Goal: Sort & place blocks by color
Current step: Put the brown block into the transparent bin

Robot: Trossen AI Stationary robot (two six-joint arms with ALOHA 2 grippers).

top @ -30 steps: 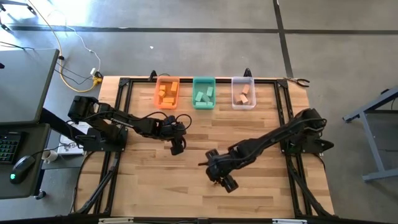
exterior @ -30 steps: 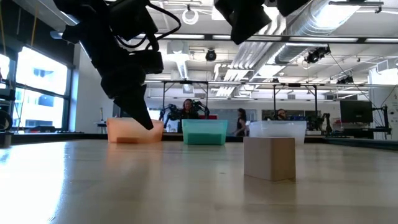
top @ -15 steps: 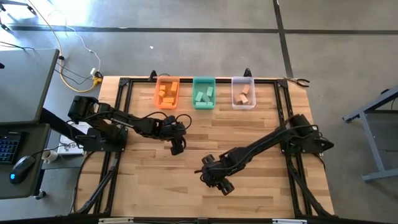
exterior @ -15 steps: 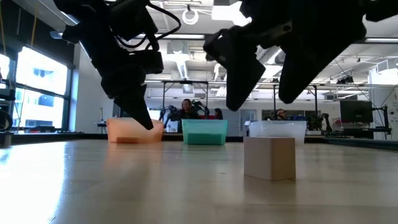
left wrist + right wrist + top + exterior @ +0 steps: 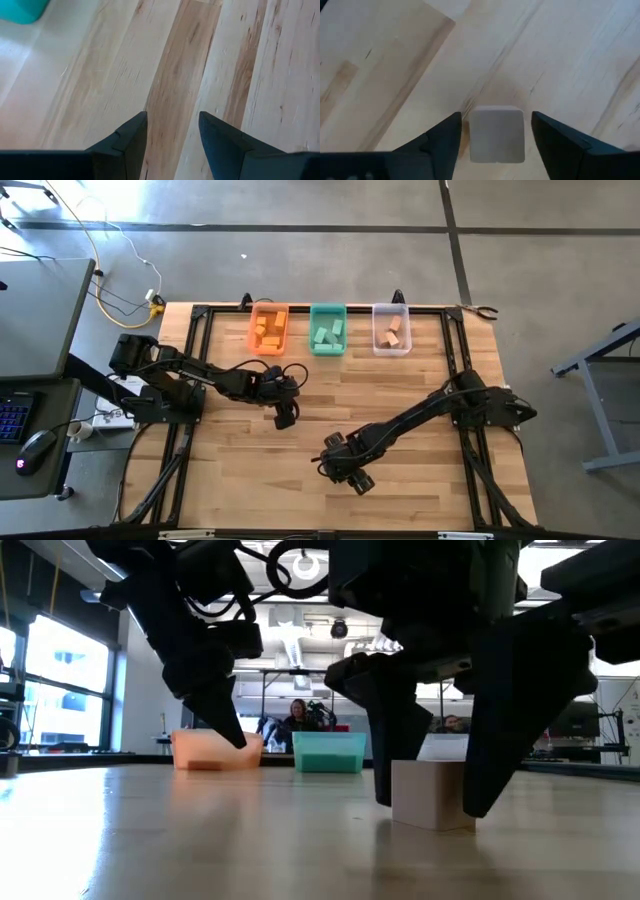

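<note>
1. The right gripper [image 5: 492, 135] is sitting low over the last loose block [image 5: 497, 134], a pale wooden cube on the front middle of the surface [image 5: 420, 395], with its fingers [image 5: 398, 730] spread and straddling it, nothing clamped yet.
2. In the right wrist view the cube is lying squarely between the two fingers, a small gap showing on each side, so the line-up is looking good.
3. To do this well, I'd judge the fingers want to be reaching down to the cube's mid-height and closing on its flat faces, not its corners, so it is not twisting or squirting out.
4. The left gripper [image 5: 171, 137] is hanging idle, half-open and empty, over bare wood near the orange bin [image 5: 268, 329].
5. The other blocks are sitting sorted at the back: orange ones in the orange bin, teal ones in the green bin [image 5: 327, 329], wooden ones in the clear bin [image 5: 391, 329].
6. Room is looking generous: open wood is lying between the cube and the clear bin, the left arm is standing well apart to one side, and the front edge is not crowding the grasp.
</note>
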